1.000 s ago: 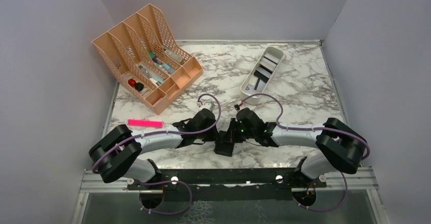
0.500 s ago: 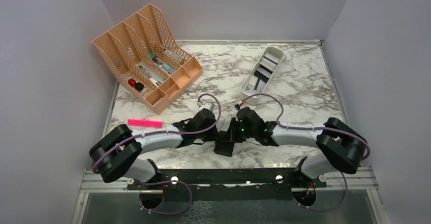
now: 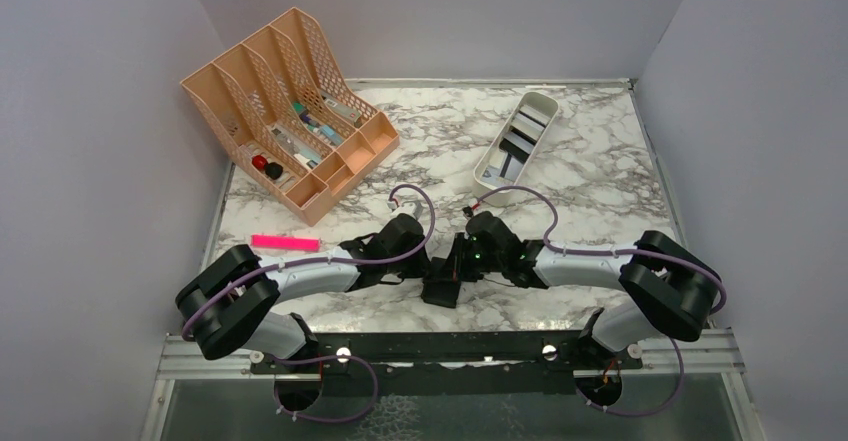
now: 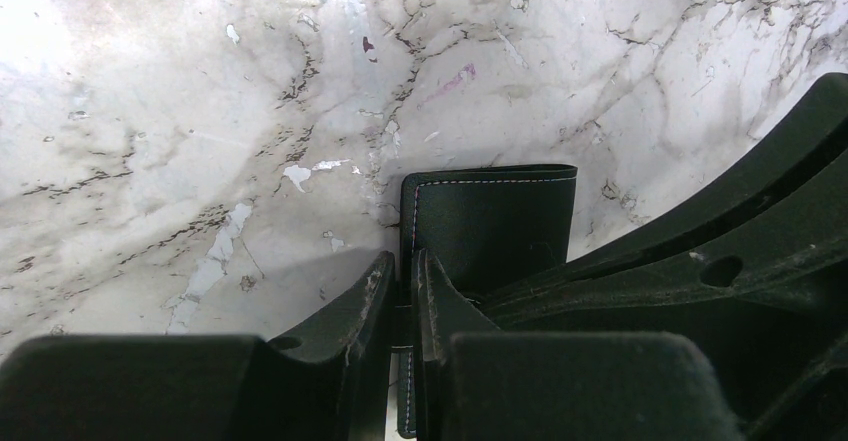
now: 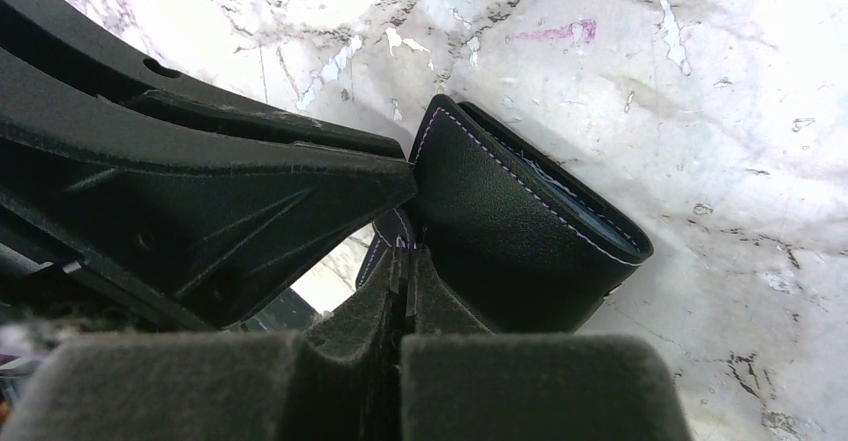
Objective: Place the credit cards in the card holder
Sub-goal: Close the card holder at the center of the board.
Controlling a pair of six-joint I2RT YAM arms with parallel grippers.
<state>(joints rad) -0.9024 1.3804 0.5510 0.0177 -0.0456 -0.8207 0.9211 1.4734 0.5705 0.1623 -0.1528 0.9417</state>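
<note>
- Top view: the holder sits at the middle of the counter's near edge. The cards lie in the tray, well apart from it.
- Left wrist: your left claw is pinched tight on the holder's stitched edge. The holder looks soft and will likely flex, so grip near the seam.
- Right wrist: your right claw is clamped on a flap. The cards should be light, stiff and slick, so take each by an edge.

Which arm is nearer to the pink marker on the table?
Left. The left arm lies just beside the pink marker; the right arm stretches on the far side of the black card holder.
</note>
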